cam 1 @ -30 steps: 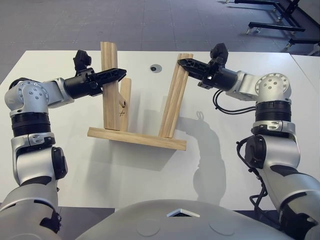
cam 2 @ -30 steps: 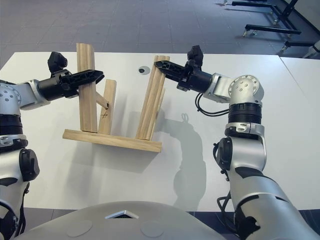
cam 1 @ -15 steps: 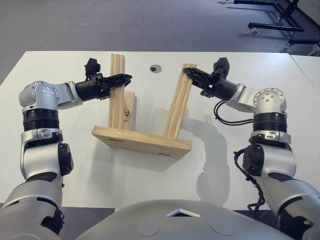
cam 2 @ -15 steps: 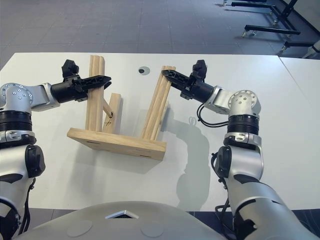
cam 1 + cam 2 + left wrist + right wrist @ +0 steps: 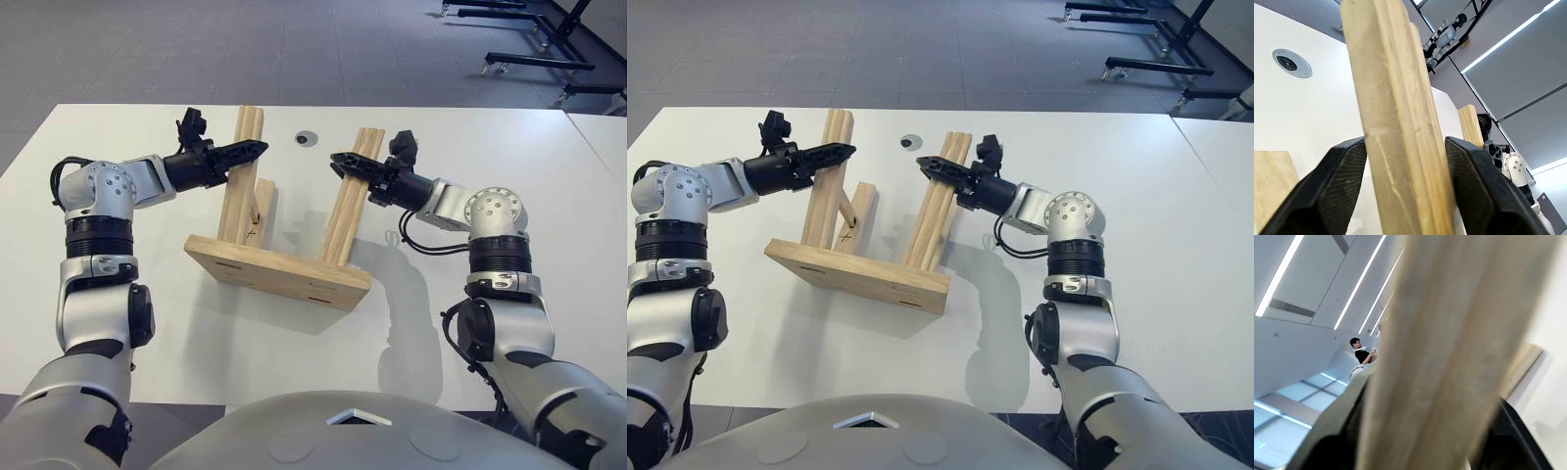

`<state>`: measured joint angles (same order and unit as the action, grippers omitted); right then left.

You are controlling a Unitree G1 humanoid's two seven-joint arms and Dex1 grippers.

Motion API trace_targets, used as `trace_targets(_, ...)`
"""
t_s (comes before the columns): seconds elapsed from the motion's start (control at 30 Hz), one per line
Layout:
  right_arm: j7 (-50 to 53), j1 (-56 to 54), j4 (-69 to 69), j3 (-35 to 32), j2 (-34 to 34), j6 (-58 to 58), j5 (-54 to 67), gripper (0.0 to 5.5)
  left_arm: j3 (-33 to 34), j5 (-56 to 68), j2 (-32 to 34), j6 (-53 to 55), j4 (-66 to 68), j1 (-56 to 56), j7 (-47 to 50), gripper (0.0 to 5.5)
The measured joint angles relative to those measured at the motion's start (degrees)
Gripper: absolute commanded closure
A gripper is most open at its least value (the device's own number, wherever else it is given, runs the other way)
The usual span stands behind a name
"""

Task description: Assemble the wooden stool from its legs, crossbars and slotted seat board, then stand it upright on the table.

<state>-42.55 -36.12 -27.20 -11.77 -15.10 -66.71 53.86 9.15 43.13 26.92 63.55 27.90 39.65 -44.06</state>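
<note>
The wooden stool rests on the white table (image 5: 490,127), tilted, with its legs pointing up and away. Its slotted seat board (image 5: 279,274) is at the bottom, and the broad face with slots is turned toward me. My left gripper (image 5: 250,150) is shut on the top of the left leg pair (image 5: 238,186); its fingers (image 5: 1342,196) clamp both sides of that leg (image 5: 1400,147). My right gripper (image 5: 345,162) is shut on the upper part of the right leg pair (image 5: 345,220), which sits close in front of the right wrist camera (image 5: 1449,357). A short crossbar piece (image 5: 261,208) stands beside the left legs.
A round grommet (image 5: 306,138) is set into the table behind the stool. Metal carts (image 5: 534,49) stand on the floor far back right. Bare table surface lies around the stool on all sides.
Both grippers have kept hold of the legs while the stool tipped, leg tops leaning away from me, so the seat board's slotted face now shows instead of its thin edge.
</note>
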Motion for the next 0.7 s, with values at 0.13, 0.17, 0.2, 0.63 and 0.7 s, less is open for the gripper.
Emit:
trace_targets(0.13,0.8,0.7,-0.2,-0.1,0.2,-0.3,-0.2,1.9,1.0,0.1,-0.7,0.0,1.4,-0.2,0.9,1.64)
trace_targets(0.17,1.0,0.7,-0.4,-0.1,0.2,-0.4,-0.4,1.73,1.3,0.1,-1.0,0.0,1.8,-0.2,1.2,1.51)
trace_targets(0.2,1.1,0.7,-0.5,-0.1,0.2,-0.5,-0.5,1.47,1.6,0.1,-1.2,0.0,1.9,-0.3,1.4,1.28)
trace_targets(0.63,1.6,0.7,-0.7,-5.6,-1.9,-1.3,-1.0,0.14,7.1,3.0,-1.6,3.0,4.6,-2.0,1.7,0.13)
trace_targets(0.7,2.2,0.6,1.0,-6.9,-2.1,-2.6,0.2,0.14,8.9,3.8,-1.5,5.0,5.0,-2.0,1.8,0.13)
